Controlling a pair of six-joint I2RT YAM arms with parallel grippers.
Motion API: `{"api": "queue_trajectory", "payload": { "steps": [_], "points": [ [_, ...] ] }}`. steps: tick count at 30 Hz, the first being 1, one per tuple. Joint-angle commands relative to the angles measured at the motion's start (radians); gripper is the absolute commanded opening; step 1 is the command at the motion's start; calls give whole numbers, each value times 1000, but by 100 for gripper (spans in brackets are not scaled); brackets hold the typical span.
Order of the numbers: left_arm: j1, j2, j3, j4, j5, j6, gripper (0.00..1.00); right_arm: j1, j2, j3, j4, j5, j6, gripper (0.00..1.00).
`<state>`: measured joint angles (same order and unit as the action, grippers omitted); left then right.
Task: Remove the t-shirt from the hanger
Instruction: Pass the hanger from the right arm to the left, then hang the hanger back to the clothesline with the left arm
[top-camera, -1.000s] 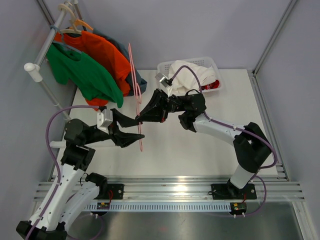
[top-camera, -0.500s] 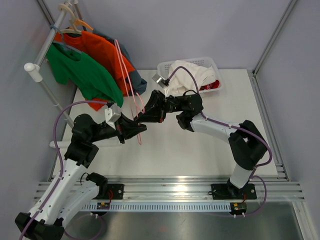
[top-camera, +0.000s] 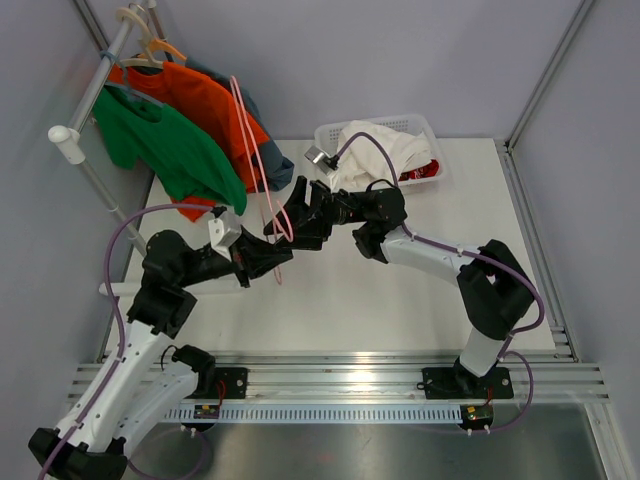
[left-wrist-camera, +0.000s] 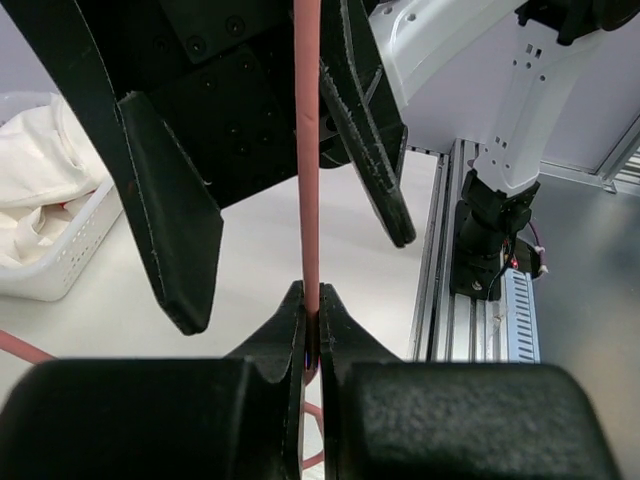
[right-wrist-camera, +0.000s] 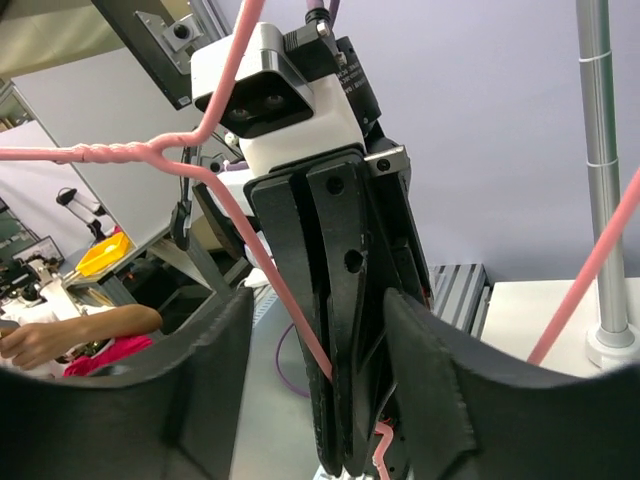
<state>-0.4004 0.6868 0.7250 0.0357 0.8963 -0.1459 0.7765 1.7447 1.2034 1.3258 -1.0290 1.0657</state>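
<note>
clamping the thin pink hanger (left-wrist-camera: 308, 150) between tightly closed fingers, the left hand (left-wrist-camera: 310, 305) grips one straight run of the wire. the right hand (top-camera: 288, 222) sits just beyond it with its fingers spread wide to either side of the same wire, released and touching nothing that i can see. the hanger looks bare: no cloth drapes from it in any view. a white t-shirt (top-camera: 375, 145) lies bunched in the basket (top-camera: 428, 124) at the far edge of the surface (top-camera: 400, 310), so the removal itself seems done. the hanger is light, stiff and a little springy, and its smooth wire could swivel in a single pinch; a hold near the twisted neck would likely steady it better. the shirt is soft and limp and would be taken by a fold. to the left, the green shirt (top-camera: 170, 150) and orange shirt (top-camera: 210, 105) hang from the rail (top-camera: 95, 80), close to the hanger's upper end, so a snag is possible there. open room lies over the near and right parts of the surface.
</note>
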Motion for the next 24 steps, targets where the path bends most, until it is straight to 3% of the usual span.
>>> {"api": "queue_trajectory", "payload": {
  "steps": [1, 5, 9, 15, 20, 24],
  "points": [
    [-6, -21, 24, 35, -31, 16, 0, -3, -16, 32, 193, 29, -6, 64],
    [-5, -36, 19, 39, -76, 3, 0, -5, -33, 13, 174, 37, -33, 86],
    [-5, -50, -1, 70, -117, -35, 0, -5, -80, -19, 93, 58, -114, 97],
    [-14, -52, -13, 122, -188, -103, 0, -6, -220, -99, -143, 133, -327, 99],
    [-55, -18, 28, 70, -310, -118, 0, -5, -428, -197, -458, 354, -591, 99],
    [-97, -26, 25, 70, -455, -158, 0, -5, -574, -261, -617, 536, -714, 99]
  ]
}}
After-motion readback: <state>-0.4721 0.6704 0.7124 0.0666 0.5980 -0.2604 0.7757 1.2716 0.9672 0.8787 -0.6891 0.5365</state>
